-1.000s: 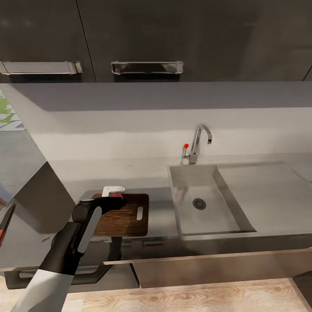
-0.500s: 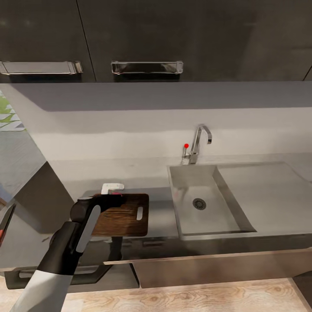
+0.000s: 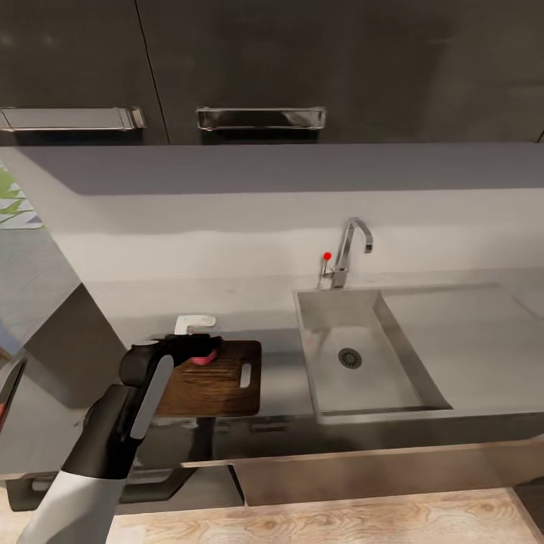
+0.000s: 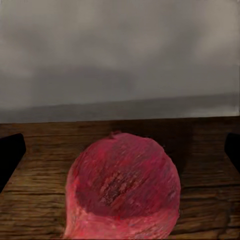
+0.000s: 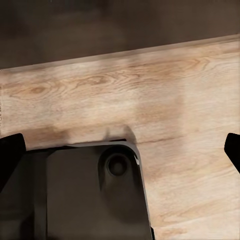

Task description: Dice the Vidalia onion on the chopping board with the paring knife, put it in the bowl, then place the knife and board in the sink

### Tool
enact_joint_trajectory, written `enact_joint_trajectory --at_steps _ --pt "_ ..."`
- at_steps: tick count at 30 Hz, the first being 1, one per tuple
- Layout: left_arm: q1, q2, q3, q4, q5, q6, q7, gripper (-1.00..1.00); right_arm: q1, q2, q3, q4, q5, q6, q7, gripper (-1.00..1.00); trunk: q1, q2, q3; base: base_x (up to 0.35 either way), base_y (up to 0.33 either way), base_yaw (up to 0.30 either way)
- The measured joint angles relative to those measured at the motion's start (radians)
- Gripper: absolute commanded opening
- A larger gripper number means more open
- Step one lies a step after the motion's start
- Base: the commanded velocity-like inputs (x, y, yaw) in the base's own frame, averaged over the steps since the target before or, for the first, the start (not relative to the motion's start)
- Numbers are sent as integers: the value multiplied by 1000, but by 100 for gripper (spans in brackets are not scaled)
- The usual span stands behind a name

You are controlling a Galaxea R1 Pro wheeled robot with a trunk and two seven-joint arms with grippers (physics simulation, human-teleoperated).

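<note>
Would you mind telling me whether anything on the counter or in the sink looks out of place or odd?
Nothing stands out. The reddish onion sits on the brown wooden chopping board between the left gripper's open fingers, and the steel sink looks undamaged.

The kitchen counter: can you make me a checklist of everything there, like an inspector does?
Surface: grey countertop, glossy, with a sink set into it; basin looks empty.
Job's things: red onion resting on the chopping board; a knife partly visible at the picture's left edge.
Clutter: nothing seen.
Grippers: left gripper over the board, its dark fingers apart on either side of the onion, not touching it; right gripper open, pointing at the wood floor.
Cables: nothing seen.
Surroundings: dark upper cabinets, tap with a red knob, grey backsplash.
</note>
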Motion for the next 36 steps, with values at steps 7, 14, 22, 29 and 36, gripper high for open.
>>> enact_joint_trajectory --at_steps 7,14,22,29,36 --pt "0 1 0 0 0 0 0 100 0 0 0 0 0 0 0 100 0 0 0 120 92 0" --pt "-1 2 1 0 0 0 0 100 0 0 0 0 0 0 1 100 0 0 0 11 9 0" --pt "-1 3 -1 0 0 1 0 100 1 0 0 0 0 1 1 100 0 0 0 -56 81 0" --pt "-1 3 -1 0 0 1 0 100 0 0 0 0 0 0 1 100 0 0 0 -29 40 0" --pt "-1 3 -2 2 0 0 0 100 0 0 0 0 0 0 1 100 0 0 0 -2 2 0"
